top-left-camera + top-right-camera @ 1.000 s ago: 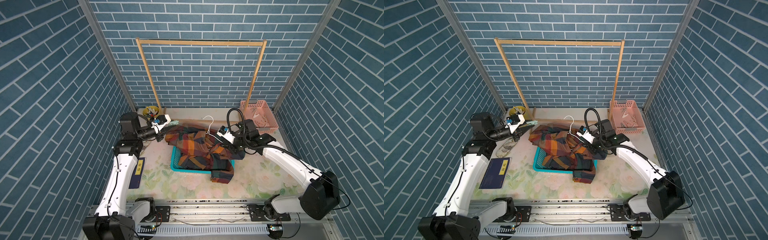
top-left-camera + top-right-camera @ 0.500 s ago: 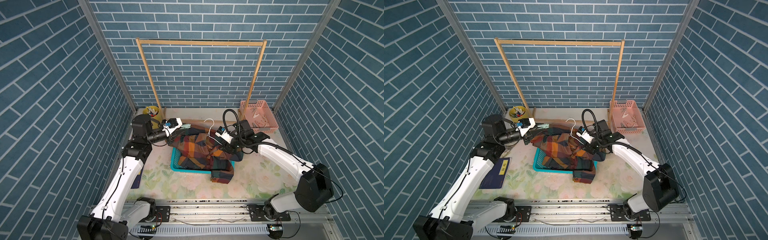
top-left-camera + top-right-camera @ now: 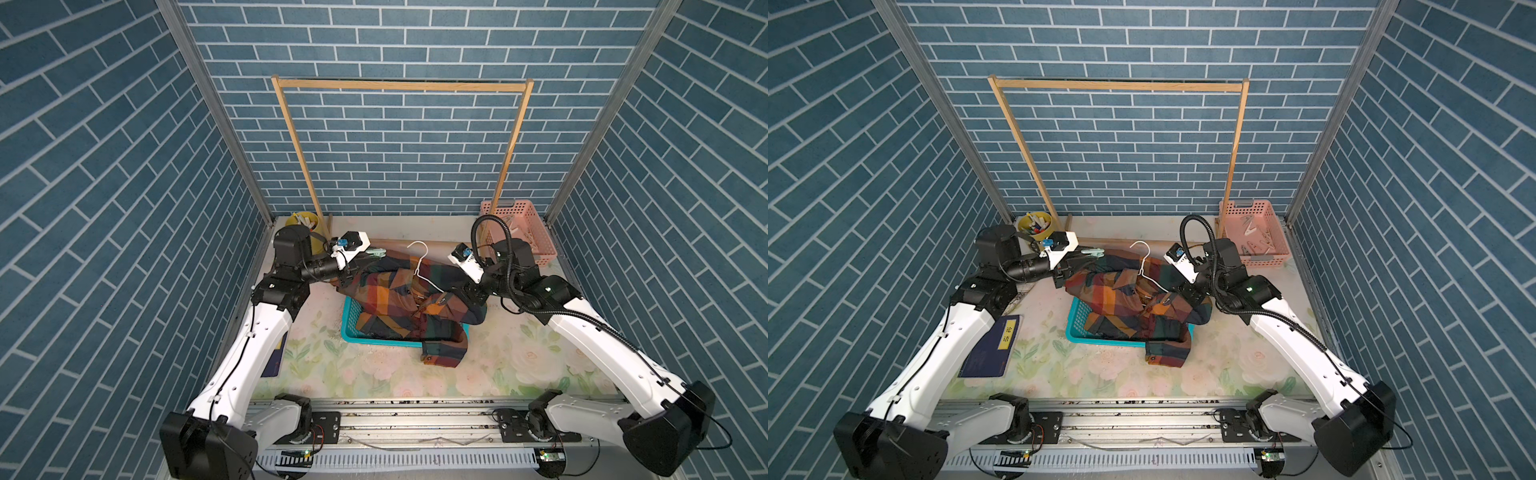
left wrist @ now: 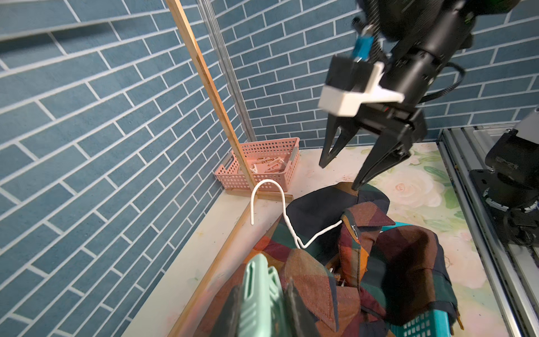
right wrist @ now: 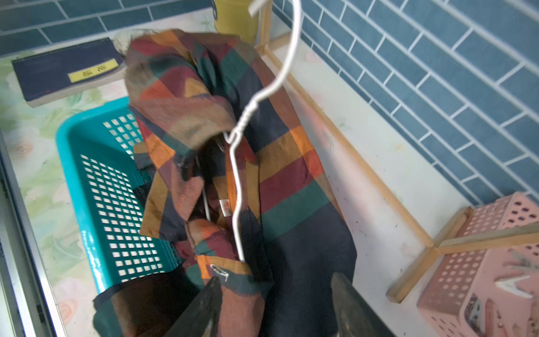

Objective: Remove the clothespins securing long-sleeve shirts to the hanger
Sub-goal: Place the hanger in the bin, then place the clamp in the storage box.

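1. The green pin [image 4: 259, 291] is up in the air above the left end of the shirt [image 3: 399, 299], clear of the cloth.
2. The left gripper [image 4: 262, 318] pinches the green pin, with one dark finger on each side of it.
3. The shirt is a bunched heap. Most of it lies in the teal basket [image 3: 351, 328], and one cuff hangs over the front rim onto the flowery mat.
4. The hanger [image 5: 244, 118] is inside the shirt. Its hook pokes out at the back, toward the wall, and its wire runs down into the collar.
5. The right gripper [image 4: 339, 175] is at the right end of the shirt. Its jaws are spread wide and it holds nothing. Both fingertips are up in the air, clear of the shirt.
6. A pink basket [image 3: 528, 232] with loose pins in it stands in the back right corner, behind the right arm.
7. A wooden rack [image 3: 399, 85] stands by the back wall.
8. A dark book [image 3: 992, 349] lies on the mat beside the left arm.
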Robot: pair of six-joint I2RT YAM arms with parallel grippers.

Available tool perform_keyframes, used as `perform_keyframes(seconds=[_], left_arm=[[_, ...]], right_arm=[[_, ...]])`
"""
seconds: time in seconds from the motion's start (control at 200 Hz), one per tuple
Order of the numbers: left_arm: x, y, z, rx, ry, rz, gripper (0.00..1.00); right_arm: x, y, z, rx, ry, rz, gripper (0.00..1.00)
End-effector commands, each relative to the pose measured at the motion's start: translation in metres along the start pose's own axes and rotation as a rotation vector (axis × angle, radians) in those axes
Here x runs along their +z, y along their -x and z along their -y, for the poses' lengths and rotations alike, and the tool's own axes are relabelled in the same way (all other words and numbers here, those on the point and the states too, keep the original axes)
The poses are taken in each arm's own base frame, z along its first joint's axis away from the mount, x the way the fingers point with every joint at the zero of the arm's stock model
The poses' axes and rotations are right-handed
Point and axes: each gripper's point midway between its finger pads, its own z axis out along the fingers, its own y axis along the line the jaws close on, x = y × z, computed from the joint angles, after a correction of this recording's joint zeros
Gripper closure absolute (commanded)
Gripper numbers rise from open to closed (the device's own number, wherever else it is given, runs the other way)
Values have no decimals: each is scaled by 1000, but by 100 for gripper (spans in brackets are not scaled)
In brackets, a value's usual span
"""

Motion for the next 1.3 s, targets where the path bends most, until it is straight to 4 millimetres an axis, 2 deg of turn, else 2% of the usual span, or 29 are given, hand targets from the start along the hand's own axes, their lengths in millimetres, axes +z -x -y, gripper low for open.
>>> perform_keyframes(seconds=[0.0,0.2,0.41,0.645,0.765,1.085,1.295], left_arm=[[4,11,10,-29,-70,10,100],[11,12,14,-25,-81,6,100],[12,14,17,-20,-89,4,100],[16,7,20,-32,-106,-9,100],[16,6,20,-31,-106,-10,100],[19,6,19,-35,-112,-7,100],[21,7,21,-34,-122,-8,100]], right_arm=[[-15,31,-17,-138,-2,61,38],[2,77,-43,-283,30,139,38],[32,99,-50,-357,64,171,38],[43,126,-54,-386,98,233,39],[41,139,-58,-399,117,271,40],[60,143,-73,-405,181,266,41],[70,145,-74,-398,189,264,43]])
